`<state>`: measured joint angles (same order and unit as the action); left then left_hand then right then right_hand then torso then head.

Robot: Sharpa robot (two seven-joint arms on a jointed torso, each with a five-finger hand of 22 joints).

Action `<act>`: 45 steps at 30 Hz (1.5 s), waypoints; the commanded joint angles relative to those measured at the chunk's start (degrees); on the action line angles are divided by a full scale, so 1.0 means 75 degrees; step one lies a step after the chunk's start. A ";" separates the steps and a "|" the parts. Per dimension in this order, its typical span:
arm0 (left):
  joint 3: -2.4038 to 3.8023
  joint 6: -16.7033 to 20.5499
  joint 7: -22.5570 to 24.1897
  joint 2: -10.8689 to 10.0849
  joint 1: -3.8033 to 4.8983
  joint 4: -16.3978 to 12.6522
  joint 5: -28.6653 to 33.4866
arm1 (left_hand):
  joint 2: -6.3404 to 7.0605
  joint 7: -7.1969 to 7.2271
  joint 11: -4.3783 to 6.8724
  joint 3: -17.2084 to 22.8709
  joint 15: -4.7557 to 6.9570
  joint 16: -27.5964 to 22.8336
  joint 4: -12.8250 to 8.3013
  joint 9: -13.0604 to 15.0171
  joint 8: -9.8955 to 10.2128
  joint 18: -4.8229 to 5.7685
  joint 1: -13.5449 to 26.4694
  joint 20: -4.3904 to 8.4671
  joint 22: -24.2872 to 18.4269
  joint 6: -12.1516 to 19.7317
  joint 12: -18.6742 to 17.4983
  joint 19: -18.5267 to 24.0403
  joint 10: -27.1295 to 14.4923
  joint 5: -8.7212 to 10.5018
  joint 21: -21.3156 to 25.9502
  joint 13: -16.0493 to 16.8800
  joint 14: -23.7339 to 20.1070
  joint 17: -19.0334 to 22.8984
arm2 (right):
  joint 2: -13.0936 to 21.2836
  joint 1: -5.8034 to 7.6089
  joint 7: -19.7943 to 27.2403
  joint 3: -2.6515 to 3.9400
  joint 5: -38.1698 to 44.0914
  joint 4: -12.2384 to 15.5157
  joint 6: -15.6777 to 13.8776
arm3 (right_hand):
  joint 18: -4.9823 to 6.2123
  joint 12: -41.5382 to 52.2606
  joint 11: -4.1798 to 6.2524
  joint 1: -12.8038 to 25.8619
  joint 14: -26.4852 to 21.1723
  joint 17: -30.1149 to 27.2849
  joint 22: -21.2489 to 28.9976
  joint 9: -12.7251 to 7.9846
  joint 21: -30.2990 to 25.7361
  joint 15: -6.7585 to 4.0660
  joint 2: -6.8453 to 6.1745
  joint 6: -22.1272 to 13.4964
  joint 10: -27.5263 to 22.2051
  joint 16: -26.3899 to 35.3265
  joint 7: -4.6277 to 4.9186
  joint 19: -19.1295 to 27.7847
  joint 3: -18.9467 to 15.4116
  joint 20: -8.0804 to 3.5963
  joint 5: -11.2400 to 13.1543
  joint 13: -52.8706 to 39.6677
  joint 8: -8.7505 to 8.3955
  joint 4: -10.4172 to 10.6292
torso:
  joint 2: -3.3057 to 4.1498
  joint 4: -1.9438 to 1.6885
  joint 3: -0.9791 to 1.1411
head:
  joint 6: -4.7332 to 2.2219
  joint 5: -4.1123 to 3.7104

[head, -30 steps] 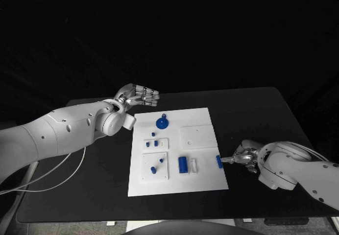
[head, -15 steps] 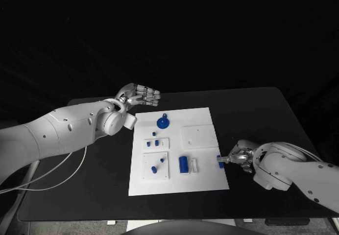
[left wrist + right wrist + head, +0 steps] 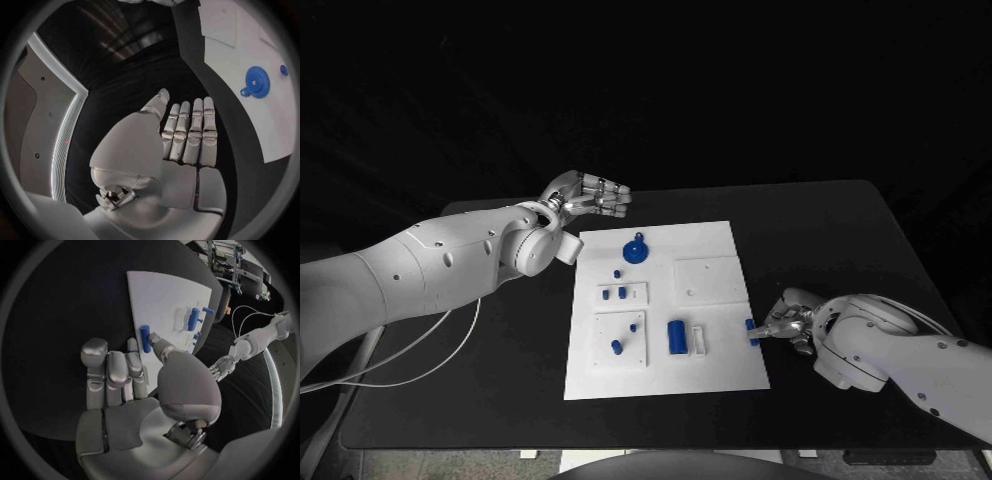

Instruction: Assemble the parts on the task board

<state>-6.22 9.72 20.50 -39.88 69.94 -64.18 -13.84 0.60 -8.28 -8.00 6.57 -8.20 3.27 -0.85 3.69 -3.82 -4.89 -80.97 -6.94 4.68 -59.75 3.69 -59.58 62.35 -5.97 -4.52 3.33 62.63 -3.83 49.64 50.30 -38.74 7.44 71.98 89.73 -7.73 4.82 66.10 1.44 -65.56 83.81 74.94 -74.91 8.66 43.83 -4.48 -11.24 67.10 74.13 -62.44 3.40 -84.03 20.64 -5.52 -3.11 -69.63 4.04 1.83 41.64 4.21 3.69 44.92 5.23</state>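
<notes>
The white task board (image 3: 711, 240) lies in the middle of the black table. My right hand (image 3: 786, 322) sits at the board's right edge and reaches for a short blue peg (image 3: 751, 331). In the right wrist view the peg (image 3: 145, 338) stands upright at the fingertips (image 3: 132, 346) by the board's (image 3: 165, 295) edge. My left hand (image 3: 593, 195) hovers past the board's far left corner, fingers (image 3: 187, 130) straight and side by side, holding nothing. A blue gear (image 3: 633, 250) lies on the board near it; the left wrist view also shows the gear (image 3: 257, 81).
On the board lie a blue cylinder (image 3: 675, 336) beside a white holder, two small plates (image 3: 619, 341) with blue pegs in them, and a square plate (image 3: 705, 278). Bare black table surrounds the board. A white cable (image 3: 416, 360) hangs off the table's left side.
My right hand has crept a little toward the board with the peg not yet pinched. The left hand has stayed where it was.
</notes>
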 commanded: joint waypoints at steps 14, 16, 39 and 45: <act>0.0003 -0.0124 0.0023 0.0011 0.0007 -0.0005 -0.0017 | -0.0045 0.0013 -0.0020 0.0001 0.0008 0.0033 0.0032 -0.0005 0.0024 0.0034 0.0031 -0.0044 -0.0007 0.0050 -0.0015 -0.0023 -0.0055 0.0031 -0.0003 0.0000 -0.0054 -0.0002 | -0.0177 -0.0119 0.0119 -0.0025 0.0297 -0.0172 0.0107 | -0.0076 0.0038 0.0006 -0.0168 0.0129 0.0228 -0.0671 0.0021 0.0065 0.0001 0.0369 0.0130 0.0063 -0.0009 -0.0031 -0.0377 0.0163 -0.0032 -0.0169 -0.0035 -0.0055 -0.0442 | 0.0001 0.0011 0.0002 | 0.0025 0.0058; 0.0003 -0.0127 0.0020 0.0010 0.0007 -0.0003 -0.0017 | -0.0045 0.0013 -0.0020 0.0001 0.0008 0.0033 0.0032 -0.0005 0.0024 0.0034 0.0031 -0.0044 -0.0007 0.0050 -0.0015 -0.0023 -0.0055 0.0031 -0.0003 0.0000 -0.0054 -0.0002 | -0.0185 -0.0120 0.0139 -0.0025 0.0296 -0.0172 0.0090 | -0.0077 0.0025 0.0010 -0.0181 0.0128 0.0226 -0.0671 0.0020 0.0068 0.0000 0.0427 0.0137 0.0050 -0.0007 -0.0035 -0.0375 0.0179 -0.0033 -0.0355 -0.0027 -0.0057 -0.0589 | 0.0000 0.0011 0.0000 | 0.0025 0.0061; 0.0002 -0.0140 0.0009 -0.0008 0.0007 0.0006 -0.0017 | -0.0045 0.0013 -0.0020 0.0001 0.0008 0.0033 0.0032 -0.0005 0.0024 0.0034 0.0031 -0.0044 -0.0007 0.0050 -0.0015 -0.0023 -0.0055 0.0031 -0.0003 0.0000 -0.0054 -0.0002 | -0.0090 -0.0122 0.1124 -0.0002 0.0259 -0.0091 -0.0628 | -0.0155 0.0034 0.0115 0.0122 0.0138 0.0187 -0.0684 -0.0182 0.0168 -0.0048 0.1290 0.0768 0.0234 -0.0008 -0.0201 -0.0369 0.0160 -0.0073 -0.1924 -0.0013 -0.0049 -0.1818 | 0.0001 0.0014 0.0006 | 0.0034 0.0076; 0.0002 -0.0143 0.0004 -0.0003 0.0007 0.0007 -0.0017 | -0.0045 0.0013 -0.0020 0.0001 0.0008 0.0033 0.0032 -0.0005 0.0024 0.0034 0.0031 -0.0044 -0.0007 0.0050 -0.0015 -0.0023 -0.0055 0.0031 -0.0003 0.0000 -0.0054 -0.0002 | -0.0031 -0.0121 0.1193 0.0192 0.0237 0.0101 -0.0900 | -0.0173 0.0074 0.0139 0.0123 0.0147 0.0188 -0.0688 -0.0236 0.0205 -0.0071 0.1301 0.0814 0.0282 -0.0027 -0.0228 -0.0379 0.0038 -0.0100 -0.1948 -0.0070 -0.0049 -0.1734 | 0.0002 0.0018 0.0004 | 0.0029 0.0081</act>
<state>-6.23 9.50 20.24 -40.00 69.94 -64.07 -13.85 0.60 -8.28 -8.00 6.57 -8.20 3.27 -0.85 3.69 -3.82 -4.89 -80.97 -6.95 4.69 -59.75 3.69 -59.58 62.35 -5.97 -4.52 3.33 62.63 -3.83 49.40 49.36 -32.11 8.75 73.79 89.91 -12.23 3.94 66.39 1.96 -65.02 84.00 74.92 -74.91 6.90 45.05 -4.66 -1.49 72.71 75.48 -62.45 1.67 -84.03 21.21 -5.93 -17.35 -70.08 3.49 -11.02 41.66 4.31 3.72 45.16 5.82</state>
